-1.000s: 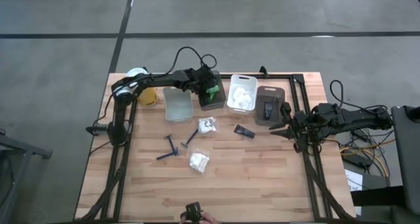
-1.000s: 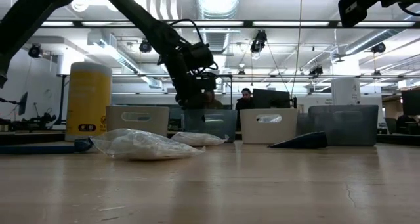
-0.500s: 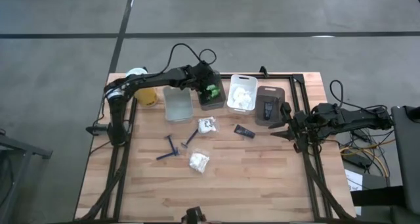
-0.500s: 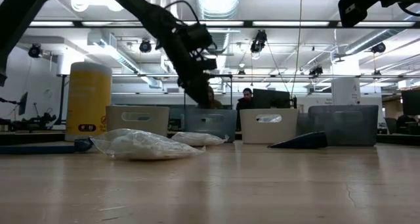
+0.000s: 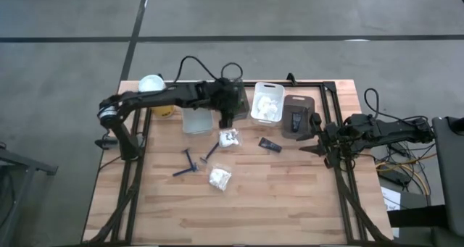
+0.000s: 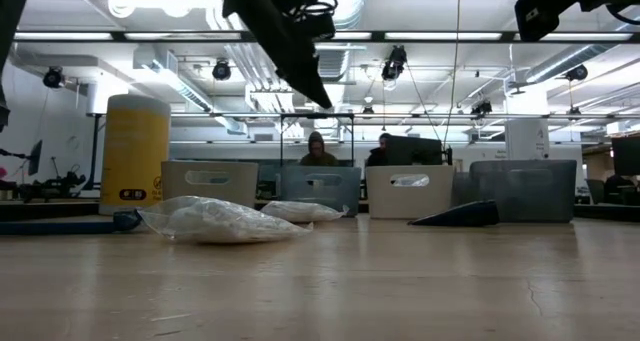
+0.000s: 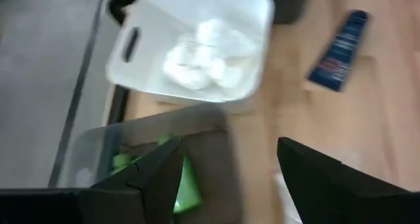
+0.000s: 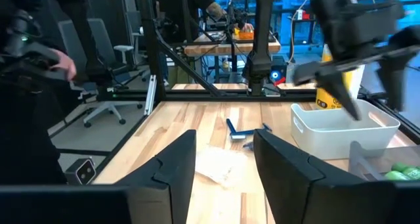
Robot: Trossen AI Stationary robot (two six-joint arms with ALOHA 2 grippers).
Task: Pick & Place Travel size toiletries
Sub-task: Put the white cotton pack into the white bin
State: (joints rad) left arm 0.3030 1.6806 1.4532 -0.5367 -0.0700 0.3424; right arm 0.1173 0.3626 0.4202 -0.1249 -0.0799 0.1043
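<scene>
Green tubes: in the grey bin, below the left gripper.
Left gripper: spread wide, empty, above that bin's near edge.
White packets: two loose on the bench, centre; more in the white bin.
Razors: 9 o'clock of the packets.
Black sachet: 3 o'clock of them.
Right gripper: open, empty, at the bench's 3 o'clock edge.

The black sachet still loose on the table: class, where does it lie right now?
In the high view, the black sachet lies flat on the wooden table, right of centre, just in front of the white bin and the grey bin, right of a white packet.
</scene>
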